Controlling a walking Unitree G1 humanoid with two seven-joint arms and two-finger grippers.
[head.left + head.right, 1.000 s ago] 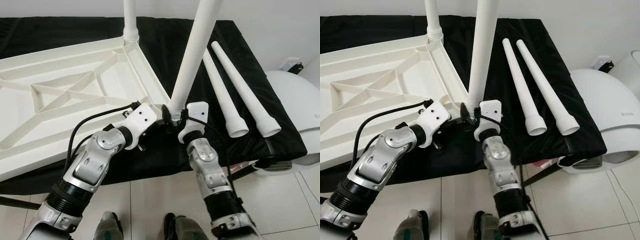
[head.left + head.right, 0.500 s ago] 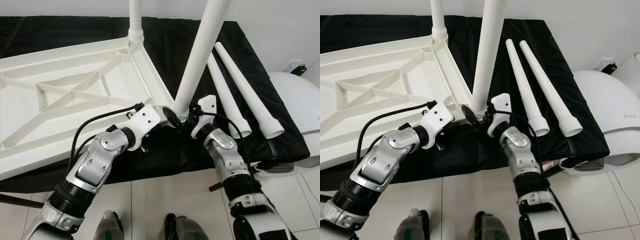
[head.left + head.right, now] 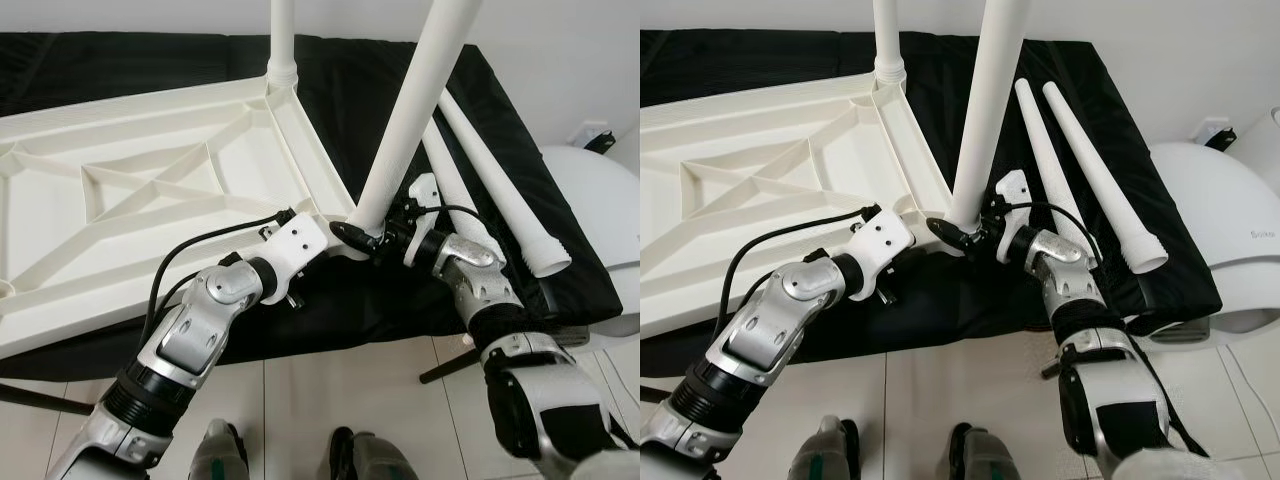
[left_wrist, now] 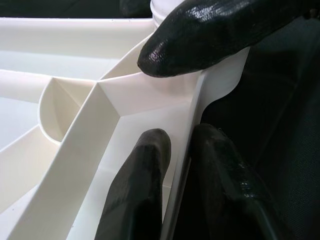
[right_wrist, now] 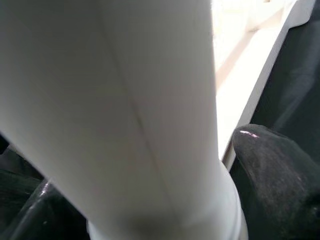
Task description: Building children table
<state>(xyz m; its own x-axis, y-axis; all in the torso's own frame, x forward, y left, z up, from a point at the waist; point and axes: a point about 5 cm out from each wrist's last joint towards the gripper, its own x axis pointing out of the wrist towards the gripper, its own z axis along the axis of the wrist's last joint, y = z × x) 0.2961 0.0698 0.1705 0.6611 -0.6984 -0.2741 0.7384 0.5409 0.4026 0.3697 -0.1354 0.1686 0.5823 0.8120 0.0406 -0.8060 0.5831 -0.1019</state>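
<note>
While the left gripper (image 4: 175, 165) pinched the tabletop (image 3: 150, 200) rim between closed jaws, the right gripper (image 3: 385, 235) stood open around the leg (image 3: 410, 120) base; rigid, light, probably slippery plastic.

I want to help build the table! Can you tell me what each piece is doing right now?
Tabletop: upside down on the black cloth.
Far leg: upright in its corner.
Near leg: tilted in its corner, between open fingers.
Two spare legs: lying loose.
Left end effector: clamped on the tabletop's edge.
Right end effector: open around the near leg's base.
</note>
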